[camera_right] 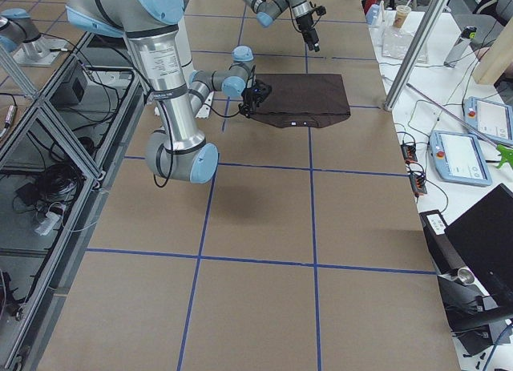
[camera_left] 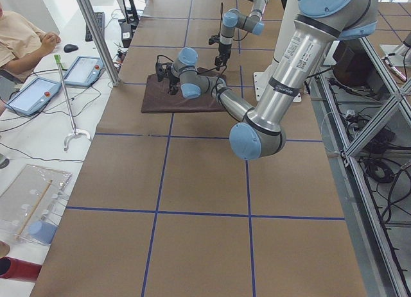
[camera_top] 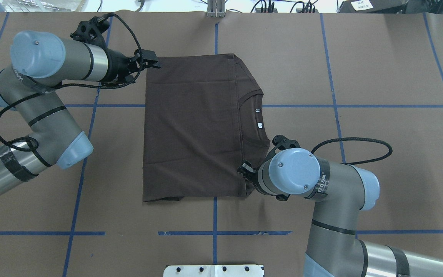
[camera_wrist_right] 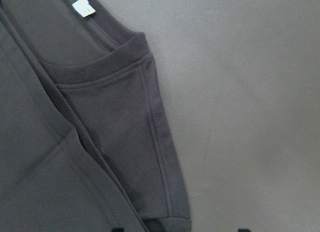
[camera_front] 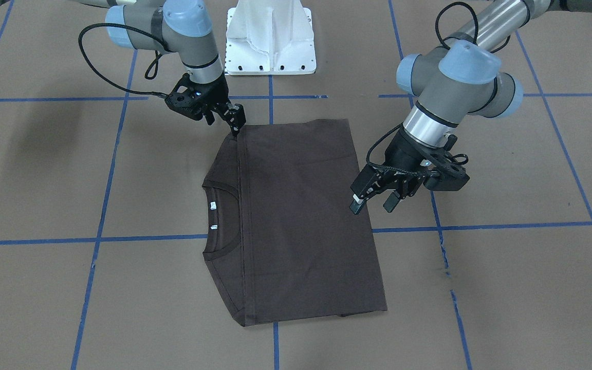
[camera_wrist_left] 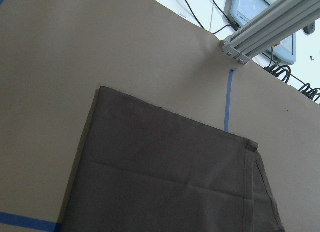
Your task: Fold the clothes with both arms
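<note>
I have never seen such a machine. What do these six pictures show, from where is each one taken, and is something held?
The machine is a robot: a left arm and a right arm, each ending in a two-finger gripper. Two pictures look down on the table, one from behind the robot, one facing it. Two look from the table's ends. Two come from cameras on the wrists. On the brown table, marked with blue tape lines, lies one dark brown T-shirt, partly folded, collar showing. The left gripper hangs open, raised, by one side of it. The right gripper is open too, low over a corner on the collar side. Nothing is held.
</note>
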Controlling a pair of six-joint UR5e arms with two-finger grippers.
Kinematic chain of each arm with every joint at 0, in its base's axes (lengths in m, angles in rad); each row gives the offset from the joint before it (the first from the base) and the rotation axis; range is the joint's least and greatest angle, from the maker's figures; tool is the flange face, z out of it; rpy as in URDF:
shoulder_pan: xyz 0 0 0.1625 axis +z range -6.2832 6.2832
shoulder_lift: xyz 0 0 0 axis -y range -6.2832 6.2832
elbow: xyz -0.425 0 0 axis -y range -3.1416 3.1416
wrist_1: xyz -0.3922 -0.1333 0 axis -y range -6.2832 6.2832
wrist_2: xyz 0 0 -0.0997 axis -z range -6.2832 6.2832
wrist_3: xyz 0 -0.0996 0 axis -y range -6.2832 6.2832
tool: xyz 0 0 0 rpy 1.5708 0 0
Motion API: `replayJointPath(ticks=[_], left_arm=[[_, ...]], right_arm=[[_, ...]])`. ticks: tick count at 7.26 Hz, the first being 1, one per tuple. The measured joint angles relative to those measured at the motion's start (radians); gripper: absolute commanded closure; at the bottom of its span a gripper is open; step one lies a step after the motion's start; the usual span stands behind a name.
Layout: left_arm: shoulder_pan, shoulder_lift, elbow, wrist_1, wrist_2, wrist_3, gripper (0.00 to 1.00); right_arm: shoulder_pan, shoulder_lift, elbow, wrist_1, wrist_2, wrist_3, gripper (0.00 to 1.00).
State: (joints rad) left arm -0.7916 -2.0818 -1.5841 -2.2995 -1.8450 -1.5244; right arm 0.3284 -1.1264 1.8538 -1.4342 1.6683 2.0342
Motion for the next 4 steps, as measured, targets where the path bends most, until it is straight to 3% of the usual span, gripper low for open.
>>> replayJointPath(ticks=[2, 4], left_arm=[[0.000, 0.000, 0.000, 0.000, 0.001, 0.000, 0.00], [0.000, 0.000, 0.000, 0.001, 0.001, 0.000, 0.00]], right_arm=[[-0.029, 0.026, -0.028, 0.015, -0.065, 0.189, 0.25], [-0.034, 0.067, -0.088, 0.021, -0.081, 0.259, 0.25]])
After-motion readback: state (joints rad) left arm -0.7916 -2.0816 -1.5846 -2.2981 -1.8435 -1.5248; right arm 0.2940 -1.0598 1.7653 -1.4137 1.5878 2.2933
